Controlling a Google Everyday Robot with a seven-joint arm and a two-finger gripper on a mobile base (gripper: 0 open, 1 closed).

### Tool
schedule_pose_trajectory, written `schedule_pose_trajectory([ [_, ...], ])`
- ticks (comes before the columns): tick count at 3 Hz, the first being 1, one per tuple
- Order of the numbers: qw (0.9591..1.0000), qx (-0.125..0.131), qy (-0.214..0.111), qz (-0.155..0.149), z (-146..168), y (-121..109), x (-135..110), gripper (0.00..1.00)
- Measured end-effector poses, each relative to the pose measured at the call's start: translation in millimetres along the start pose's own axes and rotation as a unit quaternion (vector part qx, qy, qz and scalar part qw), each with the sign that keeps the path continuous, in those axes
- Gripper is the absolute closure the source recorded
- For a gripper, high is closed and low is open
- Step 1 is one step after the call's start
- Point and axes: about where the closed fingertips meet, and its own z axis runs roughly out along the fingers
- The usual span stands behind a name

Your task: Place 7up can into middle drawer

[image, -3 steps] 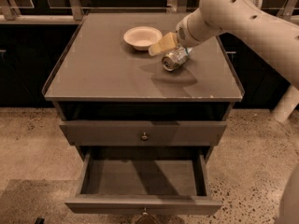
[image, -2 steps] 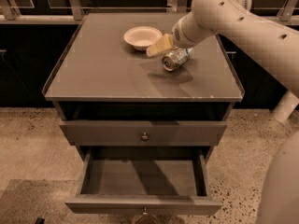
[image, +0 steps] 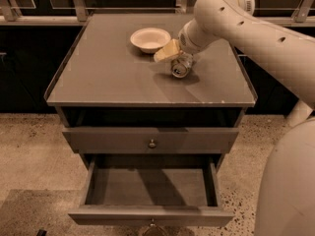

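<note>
Reaches in from the right, gripper (image: 169,52) at lying 7up can (image: 180,69), grasp impossible to tell; well inside tabletop (image: 108,77) edges, above open middle drawer (image: 147,187).

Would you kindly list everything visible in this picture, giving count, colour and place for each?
7up can: one, silver, on the cabinet top right of centre, apparently on its side, at the gripper.
bowl: one, pale, on the cabinet top, behind and left of the can.
cabinet top: one, grey, centre of view.
upper drawer front: one, grey with a small knob, closed, below the top.
middle drawer: one, grey, pulled open, lowest in view.
floor: speckled beige, around the cabinet.
arm: one, white, reaching in from the right.
gripper: one, yellowish, at the can.
</note>
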Motion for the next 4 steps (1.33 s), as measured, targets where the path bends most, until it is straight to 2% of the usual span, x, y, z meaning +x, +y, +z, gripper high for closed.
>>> schedule_pose_trajectory([
  [1,1.0,0.0,0.0,0.0,0.0,0.0,0.0,0.19],
  [4,1.0,0.0,0.0,0.0,0.1,0.1,0.1,0.89],
])
